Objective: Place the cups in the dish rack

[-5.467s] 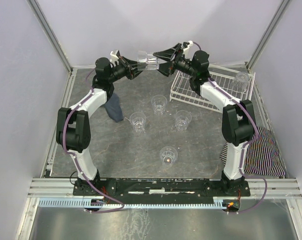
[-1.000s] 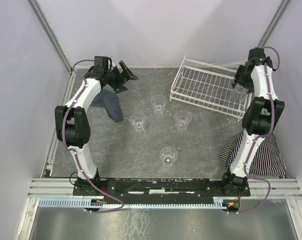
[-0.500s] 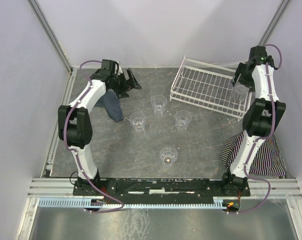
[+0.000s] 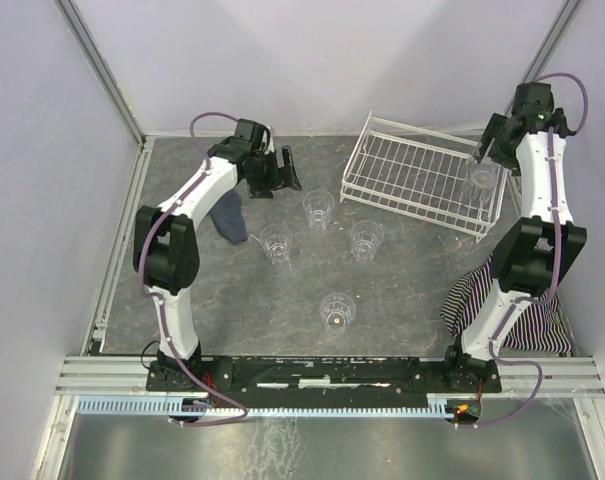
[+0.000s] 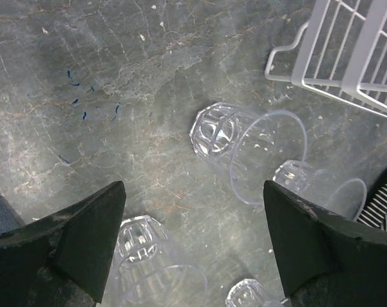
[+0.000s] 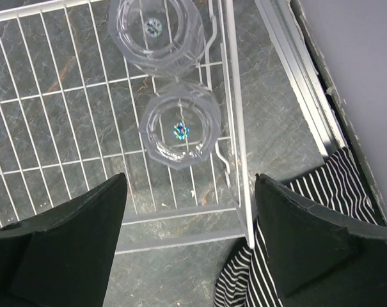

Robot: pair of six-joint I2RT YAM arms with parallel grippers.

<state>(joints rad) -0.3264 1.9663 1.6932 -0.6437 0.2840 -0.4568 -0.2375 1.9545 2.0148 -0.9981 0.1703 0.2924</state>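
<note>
Right pincer [image 6: 190, 182] hung over the right end of the dish rack [image 4: 402, 170], fingers apart, nothing between them. It sat right above the two cups already loaded, so that end looks like the drop spot. Near racked cup [image 6: 182, 130] and far racked cup [image 6: 156, 25] stood side by side, touching or almost, just inside the rack's right wall. Mouth up or down: couldn't tell through clear plastic.

Left pincer [image 5: 193, 192] was also spread wide and empty, low over the counter [image 4: 182, 300] at far left-centre, pointed toward the loose cups. Judged as lining up for the next pick. Closest target was the far counter cup [image 4: 319, 208], which stood just left of the rack's near-left corner. Left counter cup [image 4: 276, 243] and right counter cup [image 4: 366, 240] stood a bit nearer, well apart from each other. Near counter cup [image 4: 338, 310] stood alone, closest to the arm bases. All four stood upright and separated, so there was room for fingers around each.

Cups: small clear tumblers, slightly tapered, faceted sides, thick bases that catch light. Dish rack: white wire grid, low raised sides, set at an angle at far right of the counter, mostly unfilled.

Dark blue cloth [image 4: 225, 215] lay under the left arm. Striped cloth [image 4: 527, 300] was bunched at near right, beside the rack's corner. Neither blocked a cup.

Progress judged: two in, four to go.
</note>
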